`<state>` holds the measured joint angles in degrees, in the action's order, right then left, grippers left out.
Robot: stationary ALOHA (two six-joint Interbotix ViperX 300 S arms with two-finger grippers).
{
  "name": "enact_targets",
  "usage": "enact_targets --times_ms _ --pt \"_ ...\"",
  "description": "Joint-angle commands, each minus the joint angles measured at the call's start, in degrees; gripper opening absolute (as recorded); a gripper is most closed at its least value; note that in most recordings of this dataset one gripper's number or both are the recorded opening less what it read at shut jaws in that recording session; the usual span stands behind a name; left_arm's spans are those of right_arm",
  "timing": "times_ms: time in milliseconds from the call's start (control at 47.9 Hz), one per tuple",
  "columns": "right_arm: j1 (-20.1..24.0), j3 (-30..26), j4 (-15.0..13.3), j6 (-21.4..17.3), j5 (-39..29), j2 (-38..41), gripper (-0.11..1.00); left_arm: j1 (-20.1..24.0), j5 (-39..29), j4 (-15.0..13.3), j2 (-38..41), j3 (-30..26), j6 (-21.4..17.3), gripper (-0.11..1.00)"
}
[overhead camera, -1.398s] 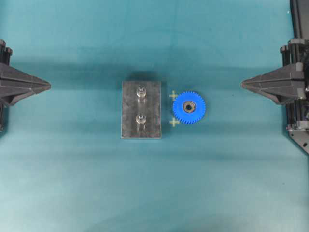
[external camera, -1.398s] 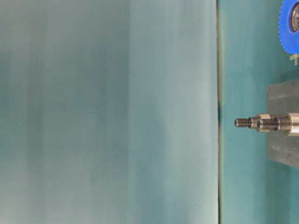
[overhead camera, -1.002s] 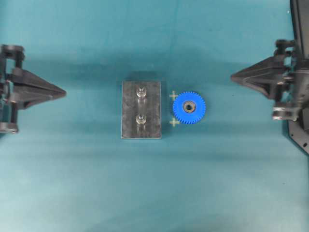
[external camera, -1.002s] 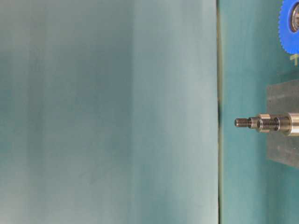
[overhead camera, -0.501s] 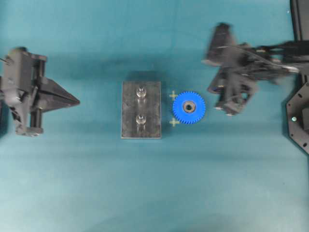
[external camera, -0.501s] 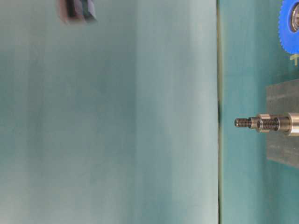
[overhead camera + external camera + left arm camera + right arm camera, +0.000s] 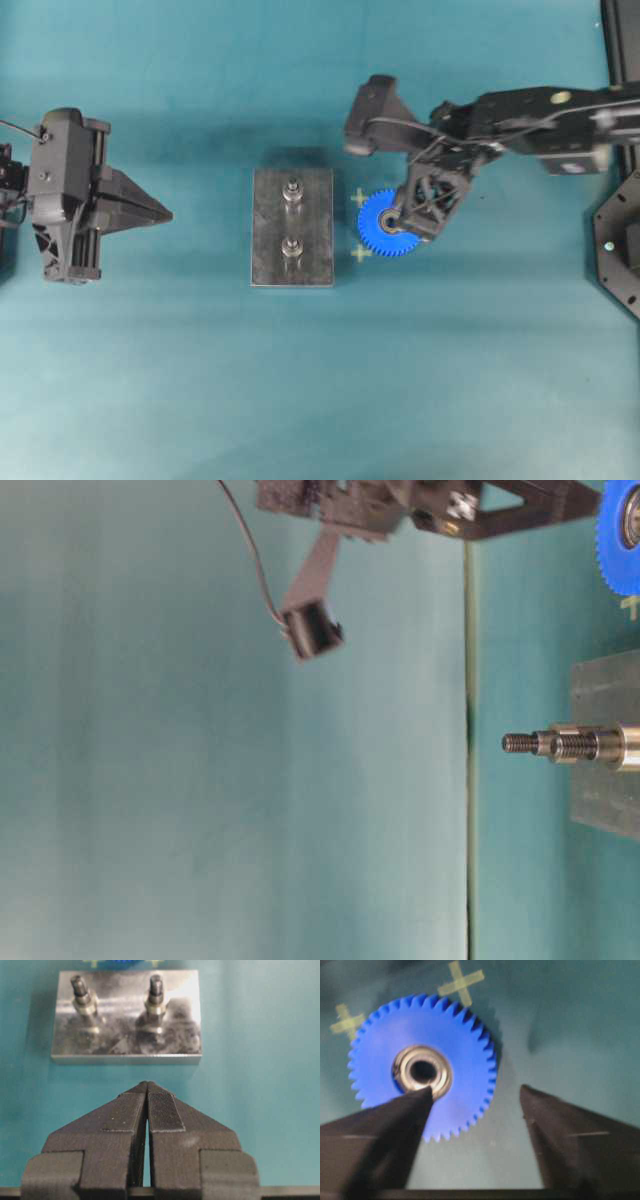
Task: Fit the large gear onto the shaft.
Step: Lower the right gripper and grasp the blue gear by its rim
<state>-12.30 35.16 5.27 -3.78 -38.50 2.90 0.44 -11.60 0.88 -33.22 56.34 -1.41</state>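
Note:
The large gear [image 7: 374, 236], bright blue with a silver bearing hub, lies flat on the teal table just right of the dark grey plate [image 7: 266, 232]. Two identical upright pegs [image 7: 292, 190] [image 7: 292, 247] stand on the plate; which one is the shaft I cannot tell. My right gripper [image 7: 405, 205] hovers over the gear, open. In the right wrist view one fingertip [image 7: 422, 1095] overlaps the gear [image 7: 460, 1045] at its hub, and the other [image 7: 526, 1092] is off the gear's rim. My left gripper [image 7: 168, 213] is shut and empty, left of the plate [image 7: 125, 1050].
Two yellow tape crosses [image 7: 360, 197] [image 7: 360, 253] mark the table between plate and gear. The right arm [image 7: 540, 105] reaches in from the right edge. The table-level view shows the pegs [image 7: 560, 743] side-on and the right wrist camera [image 7: 312, 630] hanging from the arm.
The right arm swung in from the right edge to above the gear and its jaws opened. The left gripper moved a little toward the plate, still shut. Gear and plate have not moved.

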Motion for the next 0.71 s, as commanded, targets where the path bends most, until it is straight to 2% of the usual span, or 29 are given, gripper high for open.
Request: enact_targets --times_ms 0,104,564,689 --pt "-0.3 -1.8 -0.4 0.7 0.5 0.5 0.91 0.0 0.2 0.2 -0.2 -1.2 -0.1 0.00" --pt "-0.4 -2.1 -0.4 0.7 0.6 1.6 0.87 0.0 0.2 0.2 0.1 -1.1 -0.1 0.00" --pt "-0.1 -2.1 -0.4 0.7 0.8 4.9 0.88 0.0 0.2 0.2 0.3 -0.9 -0.1 0.00" --pt "-0.1 -2.2 -0.5 0.7 0.7 5.1 0.85 0.1 0.2 0.2 0.3 -0.9 -0.1 0.00"
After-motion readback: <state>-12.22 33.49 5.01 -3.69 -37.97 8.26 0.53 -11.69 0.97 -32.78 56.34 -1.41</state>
